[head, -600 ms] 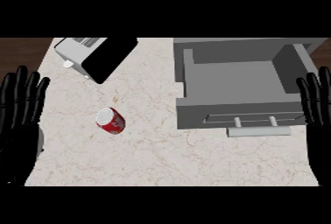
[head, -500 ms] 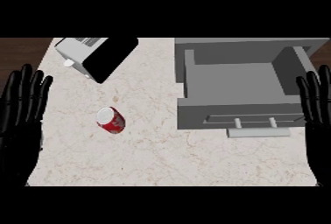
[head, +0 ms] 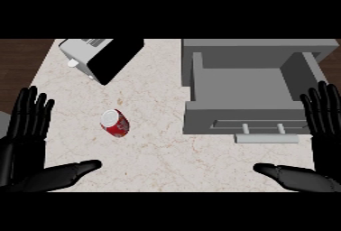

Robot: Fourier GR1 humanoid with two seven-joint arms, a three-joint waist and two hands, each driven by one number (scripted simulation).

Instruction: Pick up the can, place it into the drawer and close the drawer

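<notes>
A red can (head: 114,123) with a silver top stands upright on the marble counter (head: 166,153), left of centre. The grey drawer (head: 243,92) stands pulled open at the upper right, its inside bare, with a pale handle (head: 266,137) on its front. My left hand (head: 26,135) is at the left edge, open, fingers up and thumb stretched toward the middle, a short way left of the can without touching it. My right hand (head: 323,135) is at the right edge, open, fingers up beside the drawer's front corner.
A white and black toaster (head: 100,56) sits tilted at the counter's upper left. Dark wood floor shows beyond the counter's left and right edges.
Both hands have come a little further into view, and their thumbs now show along the lower edge. The can and the drawer have not moved.
</notes>
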